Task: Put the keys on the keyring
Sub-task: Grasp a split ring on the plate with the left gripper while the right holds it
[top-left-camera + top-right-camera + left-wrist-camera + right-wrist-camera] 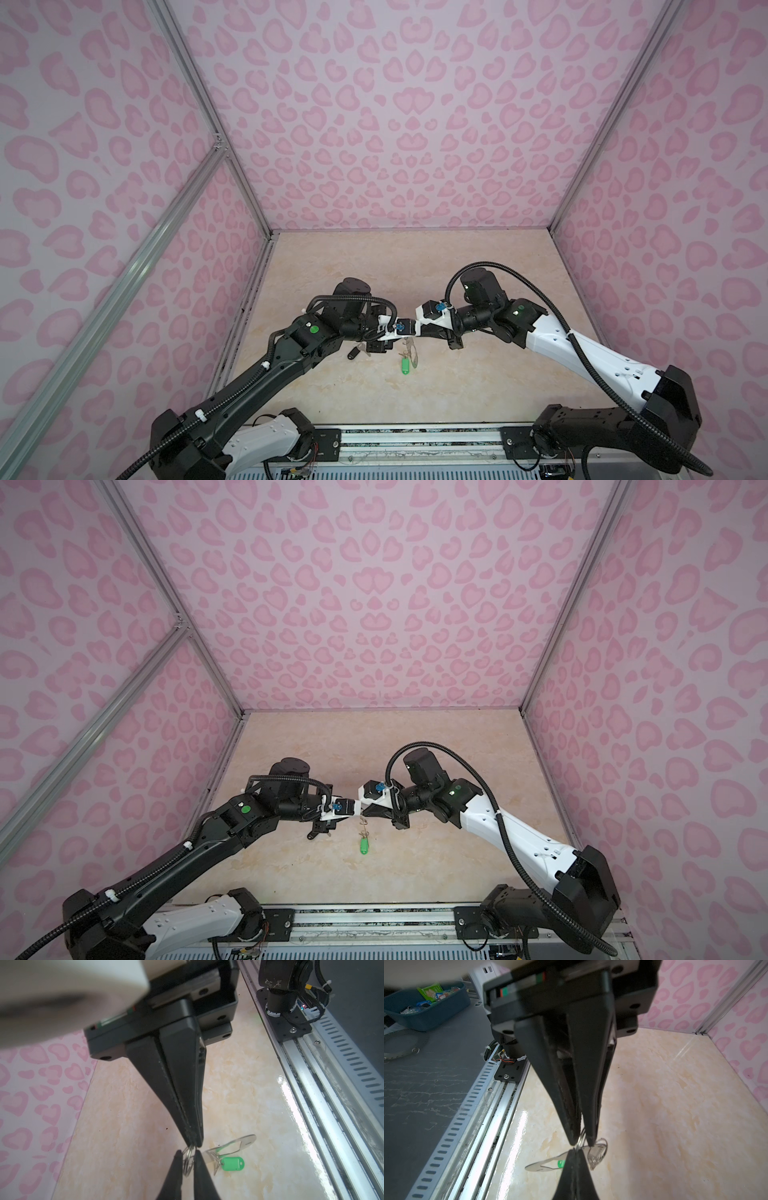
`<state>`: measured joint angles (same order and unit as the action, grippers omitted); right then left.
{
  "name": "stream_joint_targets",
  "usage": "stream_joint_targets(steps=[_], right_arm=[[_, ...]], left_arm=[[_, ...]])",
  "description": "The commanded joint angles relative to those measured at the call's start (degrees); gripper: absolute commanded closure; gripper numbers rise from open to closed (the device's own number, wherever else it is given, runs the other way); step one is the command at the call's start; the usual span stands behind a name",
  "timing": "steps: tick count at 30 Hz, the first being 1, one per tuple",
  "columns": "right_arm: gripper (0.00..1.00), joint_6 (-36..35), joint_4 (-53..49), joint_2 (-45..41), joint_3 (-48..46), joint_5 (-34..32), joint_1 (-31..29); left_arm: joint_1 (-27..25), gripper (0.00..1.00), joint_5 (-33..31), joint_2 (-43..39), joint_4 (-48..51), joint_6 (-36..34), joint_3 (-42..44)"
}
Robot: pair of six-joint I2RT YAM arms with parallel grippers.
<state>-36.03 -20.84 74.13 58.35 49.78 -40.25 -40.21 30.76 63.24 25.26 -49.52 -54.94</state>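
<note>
1. Silver split ring (188, 1160) sits in mid-air where the two arms meet tip to tip, above the middle of the marble-look table (415, 270)
2. The right gripper (193, 1143) is clamped hard on one edge of that ring, its two tapered black fingers pressed together with no gap between them
3. The left gripper (188, 1153) takes the opposite edge: its fingers straddle the wire coils and close onto them from both sides, and the ring fills the narrow slot between them
4. The keyring (247, 1139), a flat grey plate with a large cutout, is just beside the pinched ring and lower than it, tilted rather than level; from these angles it is hard to say whether its low end rests on the table or hangs clear
5. The green-tagged key (216, 1161) lies against the plate's straight edge, and its green tag (232, 1164) touches the plate and is mirrored in the polished metal; in both top views the tag shows straight below the meeting grippers, toward the near rail
6. The black-tagged key (354, 353) lies flat on the table, apart from the keyring, to the left of the green tag and just beside the left gripper's body, which partly hides it in a top view
</note>
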Motion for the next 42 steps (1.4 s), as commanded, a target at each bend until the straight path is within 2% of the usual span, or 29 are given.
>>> stream_joint_targets(steps=[1,3,6,9,12,16,22,31,42], right_arm=[[1.00,-0.1,2.5,-0.1,0.2,2.0,-0.2],[1.00,0.4,3.3,-0.4,0.0,2.0,-0.1],[1.00,1.3,3.4,-0.9,-0.3,-1.0,-0.2],[0.86,2.5,5.3,-3.7,-3.0,-5.4,0.2],[0.79,5.8,11.1,-7.5,-7.7,-8.3,0.9],[0.76,8.9,16.1,-11.1,-11.8,-10.6,0.9],[0.76,11.9,19.4,-12.1,-12.6,-10.9,0.5],[0.79,15.6,23.1,-12.3,-13.1,-9.2,0.3],[0.80,19.3,25.4,-14.8,-14.6,-10.1,0.1]], left_arm=[[0.1,0.90,0.3,0.3,0.4,-0.1,-0.9],[0.1,0.96,0.7,0.3,0.5,0.1,-1.0],[0.1,0.97,1.3,-0.1,-0.6,1.7,-0.9],[0.3,0.97,2.3,-0.8,-2.5,3.7,-0.3],[1.0,0.97,4.6,-1.4,-4.7,6.1,0.2],[2.0,0.96,7.8,-2.1,-9.7,10.1,1.9],[3.3,0.96,11.6,-2.9,-17.6,16.1,4.7],[4.7,0.96,13.6,-3.0,-30.8,23.5,8.0],[5.0,0.96,16.1,-2.1,-35.8,26.3,7.7]])
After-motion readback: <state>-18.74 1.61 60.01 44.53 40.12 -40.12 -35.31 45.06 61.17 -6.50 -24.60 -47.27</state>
